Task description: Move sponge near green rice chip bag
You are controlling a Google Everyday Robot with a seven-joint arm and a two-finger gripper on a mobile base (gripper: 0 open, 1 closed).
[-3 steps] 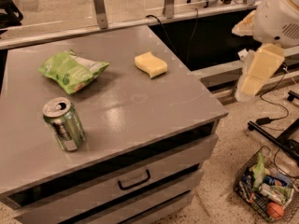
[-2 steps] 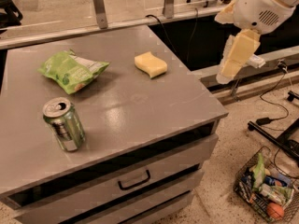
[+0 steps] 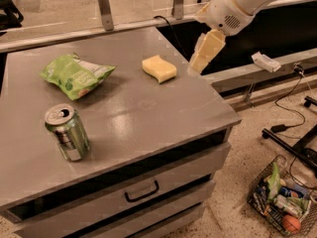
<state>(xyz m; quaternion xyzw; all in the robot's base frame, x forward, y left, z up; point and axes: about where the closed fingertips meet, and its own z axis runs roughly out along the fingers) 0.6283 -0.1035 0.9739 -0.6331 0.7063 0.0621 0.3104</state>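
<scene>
- Grey cabinet (image 3: 148, 128): its top carried everything, nothing shifted.
- Arm (image 3: 237, 4) had swung left from the right side.
- Green rice chip bag (image 3: 74, 76) lay far left, same spot.
- Gripper (image 3: 205, 53) now hung at the cabinet's far right edge, just right of the sponge (image 3: 159, 68), not touching it; it was wide open.
- Sponge stayed far centre, well apart from the bag.
- Can (image 3: 68, 133) stood upright near left, unmoved.
</scene>
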